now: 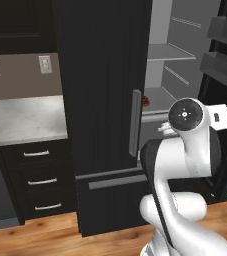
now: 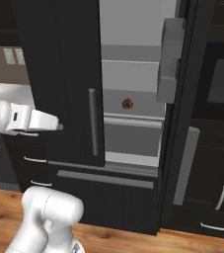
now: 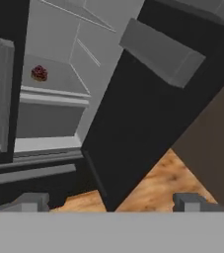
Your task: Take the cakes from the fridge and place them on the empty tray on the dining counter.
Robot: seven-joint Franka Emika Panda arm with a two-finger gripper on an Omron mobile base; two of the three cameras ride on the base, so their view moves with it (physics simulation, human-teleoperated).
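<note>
Facing fridge (image 2: 79, 99), right door open; one cake (image 2: 127, 104) on inner shelf. My gripper (image 3: 111, 200) wide open, empty, well apart from it.

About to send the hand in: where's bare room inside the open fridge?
The fridge stands open on its right side. The cake sits alone on the middle shelf, with bare shelf to its right. The shelf above also looks bare. The door bins crowd the right edge.

A home kitchen: black fridge (image 1: 105, 100), marbled wall counter (image 1: 20, 120), drawers (image 1: 37, 180), wood floor (image 1: 35, 240).
</note>
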